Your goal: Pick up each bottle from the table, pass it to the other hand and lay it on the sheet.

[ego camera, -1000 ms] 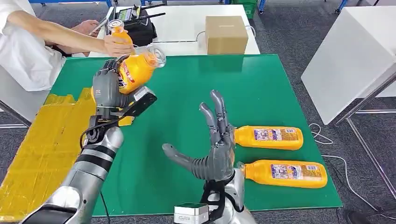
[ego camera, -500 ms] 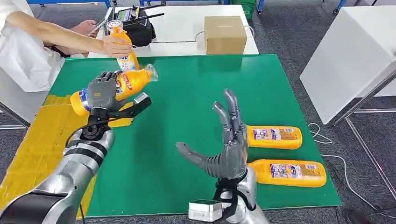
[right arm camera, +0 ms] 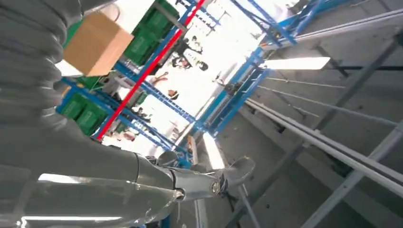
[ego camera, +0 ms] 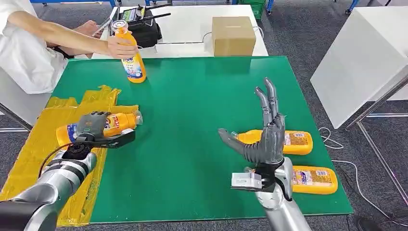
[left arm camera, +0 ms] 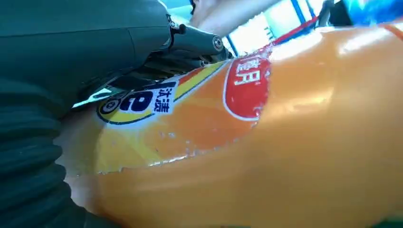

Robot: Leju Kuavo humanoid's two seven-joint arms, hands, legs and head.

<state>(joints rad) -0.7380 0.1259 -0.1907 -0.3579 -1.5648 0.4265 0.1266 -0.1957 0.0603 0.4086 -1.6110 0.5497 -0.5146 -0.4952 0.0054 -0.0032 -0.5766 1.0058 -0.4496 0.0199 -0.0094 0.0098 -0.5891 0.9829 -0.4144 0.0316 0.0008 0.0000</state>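
Left hand (ego camera: 92,125) wrapped round an orange bottle (ego camera: 108,126) lying over the crinkled yellow sheet (ego camera: 45,139), right hand (ego camera: 263,139) raised with fingers spread, two bottles (ego camera: 293,142) flat on green mat (ego camera: 192,106), person's hand (ego camera: 120,47) steadying an upright bottle (ego camera: 131,57)

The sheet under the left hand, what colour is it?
Yellow sheet, clearest in the head view.

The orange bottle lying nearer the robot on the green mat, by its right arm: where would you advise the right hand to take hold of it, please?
Probably around the labelled middle of the nearer bottle, coming down from above. It lies flat on its side on the green mat, its long axis across the robot's view, so fingers can close across its width. The right hand hovers open above it.
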